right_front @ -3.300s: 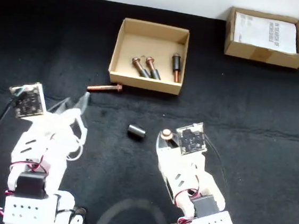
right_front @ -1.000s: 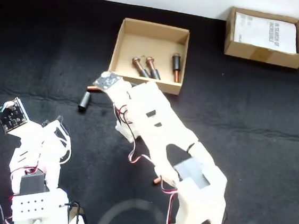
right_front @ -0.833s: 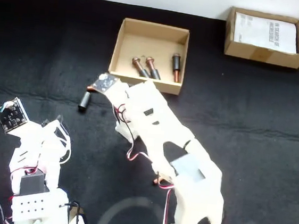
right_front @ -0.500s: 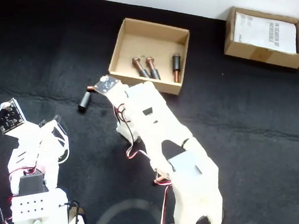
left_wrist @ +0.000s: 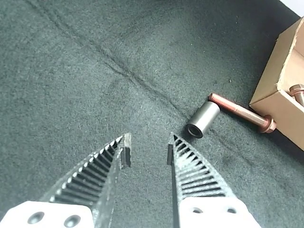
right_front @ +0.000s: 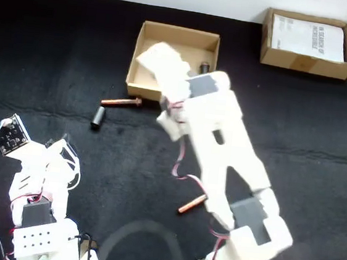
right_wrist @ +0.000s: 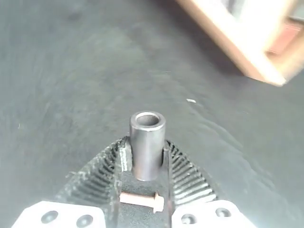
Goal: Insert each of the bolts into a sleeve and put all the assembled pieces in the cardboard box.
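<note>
Even, bright light casts only faint shadows on the cloth (right_front: 58, 43).

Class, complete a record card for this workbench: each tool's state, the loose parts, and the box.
Left tool: open, over the cloth, short of a loose sleeve
Right tool: shut on a second sleeve, its open end showing
Loose bolts: first bolt beside the loose sleeve; second bolt beside the right arm
Cardboard box: open-topped, just beyond the first bolt

The table (right_front: 321, 139) before me, draped in black cloth, carries the open cardboard box (right_front: 144, 46) and another box (right_front: 305, 62) toward its far edge. A bolt (right_front: 120, 102) lies just beside the cardboard box's near wall, with a sleeve (right_front: 97, 117) near it. A second bolt (right_front: 191, 204) lies nearer me, well apart.
</note>
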Available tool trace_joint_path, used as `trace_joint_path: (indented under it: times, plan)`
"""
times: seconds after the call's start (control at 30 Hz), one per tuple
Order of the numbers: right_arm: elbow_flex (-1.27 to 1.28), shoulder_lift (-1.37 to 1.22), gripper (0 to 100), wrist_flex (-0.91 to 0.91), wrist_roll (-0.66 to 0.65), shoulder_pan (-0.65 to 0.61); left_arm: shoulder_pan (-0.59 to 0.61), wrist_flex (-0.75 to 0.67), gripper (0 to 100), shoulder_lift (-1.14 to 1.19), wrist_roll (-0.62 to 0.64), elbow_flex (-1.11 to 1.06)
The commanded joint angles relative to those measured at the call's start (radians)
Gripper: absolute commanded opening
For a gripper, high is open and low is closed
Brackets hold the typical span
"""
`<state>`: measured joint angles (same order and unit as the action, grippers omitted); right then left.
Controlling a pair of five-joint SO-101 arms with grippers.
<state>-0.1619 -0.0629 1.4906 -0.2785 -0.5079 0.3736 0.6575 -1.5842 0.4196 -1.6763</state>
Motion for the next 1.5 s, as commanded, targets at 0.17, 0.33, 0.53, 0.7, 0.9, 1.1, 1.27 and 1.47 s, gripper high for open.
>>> trace_joint_path:
  times: [0.17,0.33,0.53,0.7,0.9,1.1,1.27,1.47]
  plan:
    - [-0.035,0.371,0.8,0.120,0.196,0.262,-0.015,0.028,14,-0.004,-0.002,-0.027]
    - [-0.033,0.524,0.8,0.166,0.287,0.533,-0.097,0.106,14,-0.012,-0.143,-0.027]
    - [0.122,0.684,0.8,0.136,0.345,0.911,-0.110,0.120,14,-0.012,-0.241,-0.021]
    - [0.417,0.866,0.8,0.048,0.341,1.138,-0.110,0.278,14,-0.012,-0.370,0.054]
    - [0.800,1.204,0.8,-0.127,0.270,1.270,-0.119,0.387,10,-0.004,-0.657,0.114]
    - [1.158,1.584,0.8,-0.246,0.164,1.334,-0.213,0.437,3,-0.001,-0.738,0.174]
    - [1.414,1.876,0.8,-0.318,0.054,1.432,-0.314,0.479,11,0.013,-0.741,0.274]
    - [1.541,1.837,0.8,-0.495,0.003,1.621,-0.403,0.499,11,0.364,-0.743,0.565]
